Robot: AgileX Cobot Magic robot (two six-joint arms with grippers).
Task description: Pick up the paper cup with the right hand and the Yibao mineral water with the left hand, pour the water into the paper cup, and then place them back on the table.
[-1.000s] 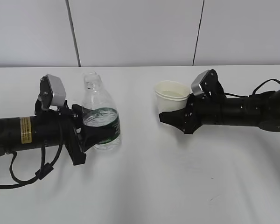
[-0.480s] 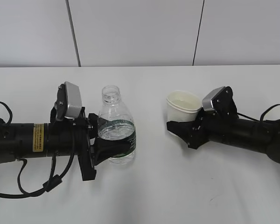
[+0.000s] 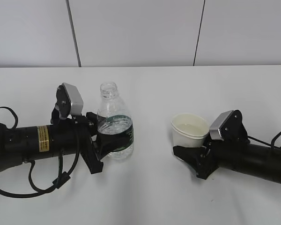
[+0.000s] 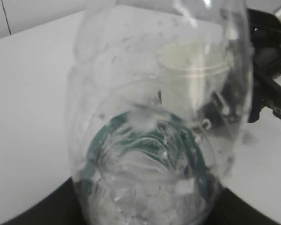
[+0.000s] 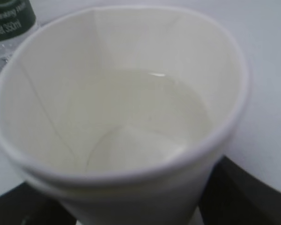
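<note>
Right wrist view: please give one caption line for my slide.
Paper cup holding clear water, gripped by the right hand, with the Yibao mineral water label at the upper left corner.

My arms are matte black; my left arm (image 3: 33,143) wears a yellow text band and looping cable — grey wrist blocks on both.

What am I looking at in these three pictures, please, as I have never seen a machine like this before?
It is a robot with two black arms. One picture is taken from in front of the white table; the other two come from cameras on the wrists. The left end effector grips an upright, capless water bottle with some water left in it. The right end effector holds a paper cup. The right wrist picture looks into the paper cup, which holds water. The left wrist picture looks through the water bottle.
</note>
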